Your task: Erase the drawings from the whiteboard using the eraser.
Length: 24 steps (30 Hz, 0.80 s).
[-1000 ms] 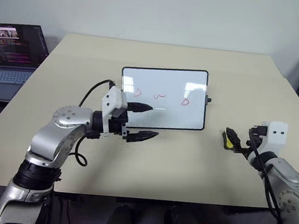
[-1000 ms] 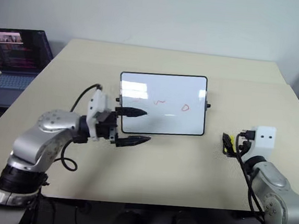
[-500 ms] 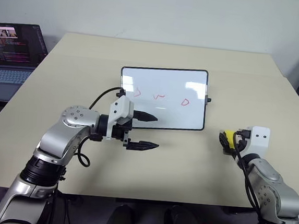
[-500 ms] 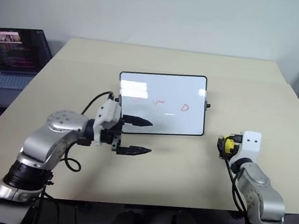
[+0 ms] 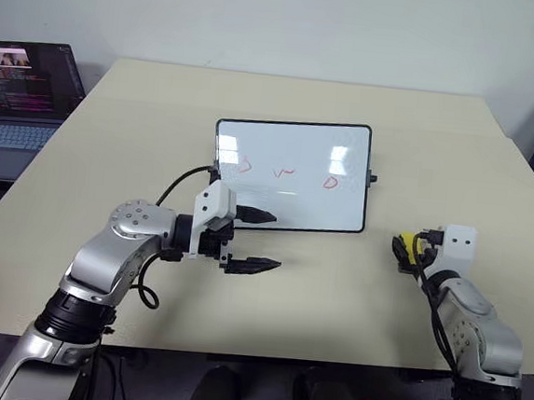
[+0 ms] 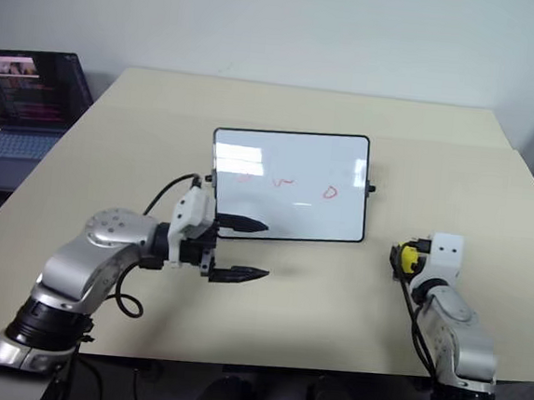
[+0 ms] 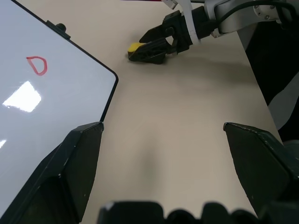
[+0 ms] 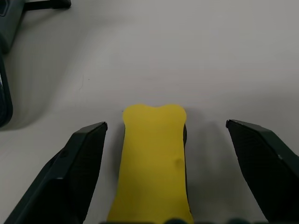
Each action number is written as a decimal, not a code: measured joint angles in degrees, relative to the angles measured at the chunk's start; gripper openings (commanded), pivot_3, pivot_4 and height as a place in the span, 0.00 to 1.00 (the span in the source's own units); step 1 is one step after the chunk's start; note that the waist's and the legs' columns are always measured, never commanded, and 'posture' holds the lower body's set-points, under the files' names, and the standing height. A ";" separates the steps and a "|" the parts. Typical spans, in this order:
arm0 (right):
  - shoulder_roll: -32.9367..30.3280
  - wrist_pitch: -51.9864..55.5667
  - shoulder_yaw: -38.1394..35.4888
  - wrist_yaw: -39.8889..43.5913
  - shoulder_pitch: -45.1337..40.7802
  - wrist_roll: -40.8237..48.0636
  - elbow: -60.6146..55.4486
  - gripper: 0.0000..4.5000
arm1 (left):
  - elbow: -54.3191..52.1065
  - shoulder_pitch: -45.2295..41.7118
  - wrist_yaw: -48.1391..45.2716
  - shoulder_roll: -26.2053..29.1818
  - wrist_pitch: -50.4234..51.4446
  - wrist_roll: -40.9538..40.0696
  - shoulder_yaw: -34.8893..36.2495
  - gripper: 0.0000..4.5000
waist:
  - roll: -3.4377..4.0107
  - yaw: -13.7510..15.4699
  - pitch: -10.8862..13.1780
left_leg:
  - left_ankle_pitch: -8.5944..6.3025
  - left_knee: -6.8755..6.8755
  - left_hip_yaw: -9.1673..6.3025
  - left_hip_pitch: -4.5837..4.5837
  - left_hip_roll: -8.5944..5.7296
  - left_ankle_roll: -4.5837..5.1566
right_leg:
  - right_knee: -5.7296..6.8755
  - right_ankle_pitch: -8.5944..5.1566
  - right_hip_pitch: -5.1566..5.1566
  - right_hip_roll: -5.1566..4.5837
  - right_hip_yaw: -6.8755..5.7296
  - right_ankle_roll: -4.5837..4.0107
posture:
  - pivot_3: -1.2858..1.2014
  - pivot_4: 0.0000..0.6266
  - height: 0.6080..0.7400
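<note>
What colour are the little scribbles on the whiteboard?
Red. The drawings on the whiteboard show best in the left eye view.

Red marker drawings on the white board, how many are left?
3, in a row across the glossy white whiteboard: one near its left edge, one in the middle, one toward its right edge.

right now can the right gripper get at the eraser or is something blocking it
Probably yes. The eraser lies flat on the table between the open fingers of the right gripper, with nothing between them and a gap on each side.
</note>
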 measured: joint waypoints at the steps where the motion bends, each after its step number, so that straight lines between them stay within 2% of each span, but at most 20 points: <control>1: 0.00 -0.02 0.00 0.07 -0.43 -0.33 0.55 0.79 | 0.00 0.18 0.34 0.00 -0.11 0.02 0.18 1.00 | 0.00 0.00 0.00 | 0.00 0.00 0.00 0.00 0.00 0.00 | 0.00 0.00 0.00 0.00 0.00 0.00 | 0.52 0.24 1.00; 7: -0.10 -0.04 -0.01 0.91 -1.11 -1.40 1.54 0.31 | -0.39 1.67 1.05 0.09 -0.23 0.03 1.05 1.00 | 0.00 0.03 0.00 | 0.00 0.00 0.00 0.00 0.00 0.00 | 0.00 0.01 0.00 -0.01 0.00 -0.01 | 0.52 0.24 1.00; 16: -0.55 1.23 -0.59 1.66 -0.83 -1.56 0.28 0.29 | -2.67 5.84 4.22 0.73 1.15 -0.02 2.48 1.00 | 0.02 0.03 0.01 | 0.00 0.00 -0.01 0.00 0.01 0.00 | 0.01 0.00 0.00 -0.02 -0.01 -0.01 | 0.52 0.24 1.00; 21: -2.58 4.21 -0.84 5.26 3.26 1.44 -10.51 0.29 | -5.92 9.85 7.59 1.40 3.99 -0.53 5.51 1.00 | 0.04 0.01 0.02 | 0.00 -0.02 -0.03 0.01 0.04 0.00 | 0.01 -0.01 0.00 -0.06 -0.02 0.01 | 0.52 0.24 1.00; 24: -3.89 7.14 0.38 10.39 5.20 7.37 -19.46 0.29 | -7.29 10.98 10.06 1.56 6.86 -2.46 8.91 1.00 | 0.04 -0.03 0.03 | 0.00 0.01 -0.08 0.03 0.11 0.00 | 0.04 -0.01 0.00 -0.14 -0.06 0.01 | 0.52 0.24 1.00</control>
